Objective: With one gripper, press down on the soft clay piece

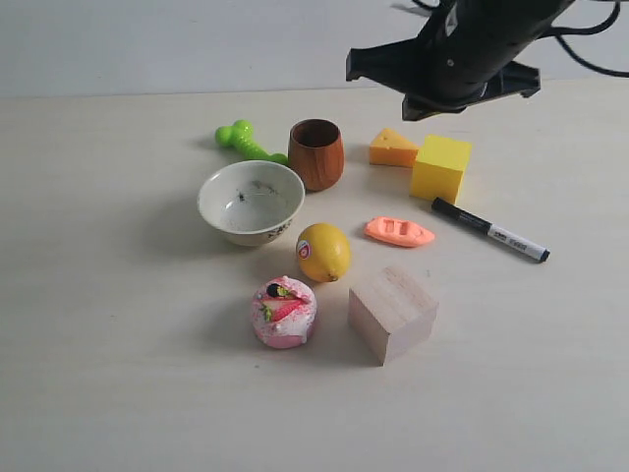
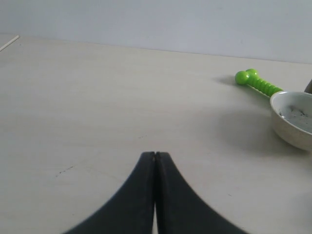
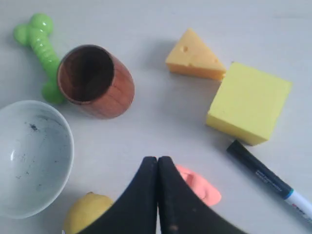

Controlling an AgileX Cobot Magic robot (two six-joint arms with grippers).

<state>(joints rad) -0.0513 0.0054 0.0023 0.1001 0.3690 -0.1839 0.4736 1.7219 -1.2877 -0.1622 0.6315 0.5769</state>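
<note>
The soft clay piece [image 1: 398,231] lies flat on the table, salmon-orange with dents in its top, between the lemon [image 1: 323,252] and the marker [image 1: 489,230]. My right arm [image 1: 462,54] hangs high over the back of the table, well above the clay. In the right wrist view the right gripper [image 3: 157,159] is shut with nothing in it. Its fingers hide part of the clay [image 3: 204,189]. The left gripper [image 2: 155,154] is shut and empty over bare table, and the exterior view does not show it.
Around the clay stand a white bowl [image 1: 251,202], a wooden cup [image 1: 316,153], a green bone toy [image 1: 244,141], a cheese wedge [image 1: 392,147], a yellow cube [image 1: 440,167], a pink cake toy [image 1: 283,312] and a wooden block [image 1: 392,313].
</note>
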